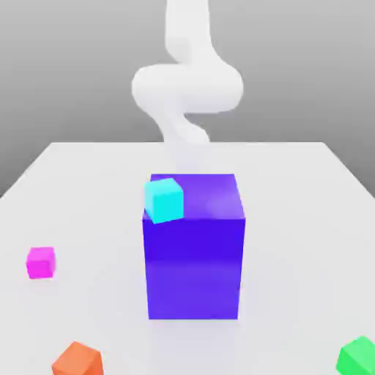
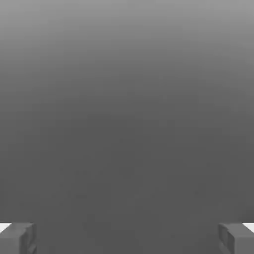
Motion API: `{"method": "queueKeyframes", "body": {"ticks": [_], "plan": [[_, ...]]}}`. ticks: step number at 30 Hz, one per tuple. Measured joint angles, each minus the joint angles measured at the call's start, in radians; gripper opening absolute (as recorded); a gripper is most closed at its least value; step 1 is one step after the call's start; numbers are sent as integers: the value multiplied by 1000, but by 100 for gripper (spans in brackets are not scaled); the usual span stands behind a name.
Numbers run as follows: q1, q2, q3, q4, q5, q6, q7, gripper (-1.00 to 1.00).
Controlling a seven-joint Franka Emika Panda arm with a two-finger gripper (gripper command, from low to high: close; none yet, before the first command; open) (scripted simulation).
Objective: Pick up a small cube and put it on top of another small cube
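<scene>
Nearest the exterior view's camera, the orange cube [image 1: 78, 360] sat low toward the exterior view's left, turned with a corner forward, while the green cube [image 1: 358, 357] lay low at the exterior view's right, also set askew; it was the one to be built upon, and its plain top looked flat enough to bear a load squarely. Farther in, the magenta cube [image 1: 41, 263] rested alone on the worktop [image 1: 293, 220], at the exterior view's left and well apart from the big blue-violet block [image 1: 194, 267]. It was probably light and stiff, with no give to the squeeze, and its glossy faces might have proved a little slippery, so the best hold seemed to be across two opposite upright sides, midway up, with the pads flat against them; a corner grip could have spun it. Nothing about it looked fragile, though being so light it could have been nudged away by a careless touch. The cyan cube [image 1: 164, 201] showed against the block's upper edge, and whether it rested there could not be told. Beyond stood the pale arm [image 1: 187, 88]. In the hand view the tool [image 2: 127, 239] was spread wide with nothing between its fingertips, ample room for so small a cube.
</scene>
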Motion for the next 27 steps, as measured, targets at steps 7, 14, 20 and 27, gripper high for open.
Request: {"method": "queueKeyframes", "body": {"ticks": [7,14,20,27], "plan": [[-187,222,-39,-108,-63,130,177,0],[-340,438,-121,-213,-103,257,334,0],[-442,623,-216,-304,-75,369,423,0],[-584,850,-225,-386,129,510,386,0]]}}
